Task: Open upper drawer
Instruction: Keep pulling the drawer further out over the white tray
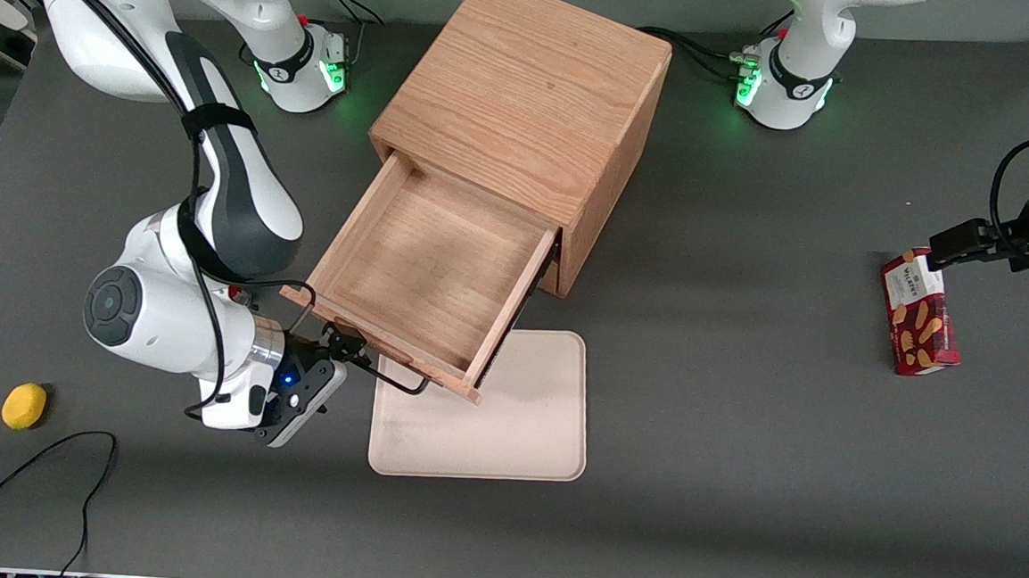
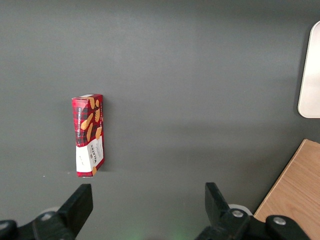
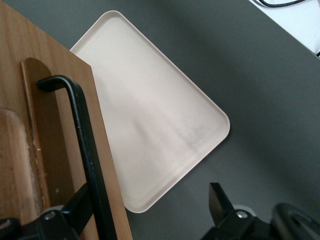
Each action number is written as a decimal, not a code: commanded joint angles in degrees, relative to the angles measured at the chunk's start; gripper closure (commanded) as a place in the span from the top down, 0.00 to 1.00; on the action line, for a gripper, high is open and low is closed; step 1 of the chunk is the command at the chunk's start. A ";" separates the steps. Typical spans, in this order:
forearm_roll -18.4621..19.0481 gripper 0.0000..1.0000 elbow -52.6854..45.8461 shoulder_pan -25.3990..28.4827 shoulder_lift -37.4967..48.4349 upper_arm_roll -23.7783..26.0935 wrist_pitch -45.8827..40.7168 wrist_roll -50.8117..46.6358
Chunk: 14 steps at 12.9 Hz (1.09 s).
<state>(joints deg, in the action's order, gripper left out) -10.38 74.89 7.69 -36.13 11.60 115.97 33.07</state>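
The gripper (image 1: 343, 346) — fingers spread — straddles the pulled-out upper drawer (image 1: 422, 270)'s handle (image 1: 384, 375), seemingly without clamping.

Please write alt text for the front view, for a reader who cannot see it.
The shallow light oak upper drawer is pulled far out of its oak cabinet, over a cream rectangular tray. The right arm's gripper is at the drawer's thin black wire handle, jaws open.
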 commanded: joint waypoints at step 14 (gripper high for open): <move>-0.25 1.00 -4.22 -1.10 -0.52 0.71 -0.22 0.15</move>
<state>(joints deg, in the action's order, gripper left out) -10.42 72.78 7.19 -36.13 11.81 115.90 33.07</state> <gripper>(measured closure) 0.000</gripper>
